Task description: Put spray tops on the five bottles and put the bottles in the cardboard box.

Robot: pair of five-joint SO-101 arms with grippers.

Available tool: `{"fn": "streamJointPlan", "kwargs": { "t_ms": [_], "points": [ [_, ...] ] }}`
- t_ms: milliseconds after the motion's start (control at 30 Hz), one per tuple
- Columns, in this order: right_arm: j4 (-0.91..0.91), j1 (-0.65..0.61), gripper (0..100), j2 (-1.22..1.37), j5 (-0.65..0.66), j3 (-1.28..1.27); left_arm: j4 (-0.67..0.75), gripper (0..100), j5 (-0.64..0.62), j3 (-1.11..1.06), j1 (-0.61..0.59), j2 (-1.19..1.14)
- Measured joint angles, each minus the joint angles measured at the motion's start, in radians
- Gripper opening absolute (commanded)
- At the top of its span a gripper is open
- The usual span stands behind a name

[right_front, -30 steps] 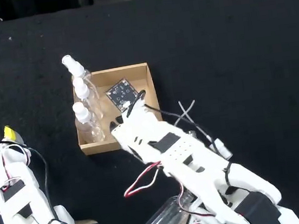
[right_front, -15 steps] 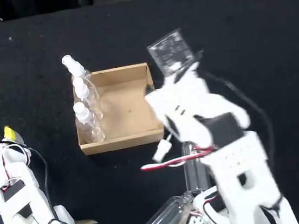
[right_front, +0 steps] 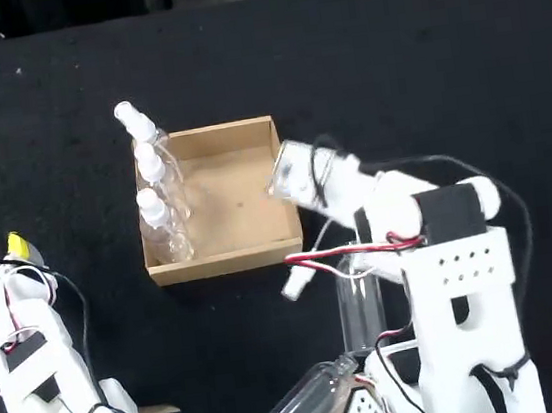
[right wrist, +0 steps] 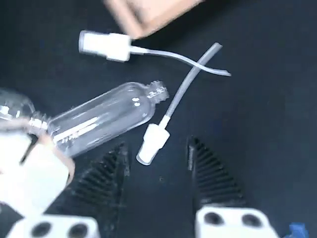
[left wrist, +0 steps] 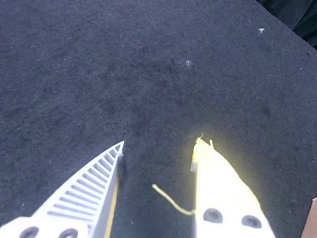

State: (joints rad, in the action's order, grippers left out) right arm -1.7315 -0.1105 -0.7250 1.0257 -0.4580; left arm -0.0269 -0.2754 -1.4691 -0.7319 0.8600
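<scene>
Soft, even light over matte black table; faint shadows, white glints along clear bottle.

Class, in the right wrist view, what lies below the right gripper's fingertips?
A loose spray top lies on the black table below the open right gripper, touching neither finger, beside an uncapped bottle. The right wrist view shows it.
</scene>
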Motion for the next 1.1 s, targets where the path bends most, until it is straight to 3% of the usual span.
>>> {"fn": "streamJointPlan", "kwargs": {
  "t_ms": [100, 167, 433, 600, 833, 1100],
  "points": [
    [0.000, 0.000, 16.0, -0.011, 0.080, -0.084, 0.000, 20, 0.000, 0.000, 0.000, 0.000],
    [0.012, -0.002, 16.1, -0.012, 0.051, -0.158, 0.000, 20, 0.000, 0.000, 0.000, 0.000],
    [0.215, -0.052, 27.5, 0.114, -0.466, -0.296, 0.000, 20, 0.000, 0.000, 0.000, 0.000],
    [0.226, -0.183, 27.2, 0.158, -0.623, -0.292, 0.000, 20, 0.000, 0.000, -0.002, 0.000],
    [0.301, -0.250, 25.0, 0.160, -0.701, -0.370, 0.000, 20, 0.000, 0.000, 0.000, 0.000],
    [0.393, -0.118, 25.0, 0.160, -0.703, -0.496, 0.000, 20, 0.000, 0.000, 0.000, 0.000]
  ]
}}
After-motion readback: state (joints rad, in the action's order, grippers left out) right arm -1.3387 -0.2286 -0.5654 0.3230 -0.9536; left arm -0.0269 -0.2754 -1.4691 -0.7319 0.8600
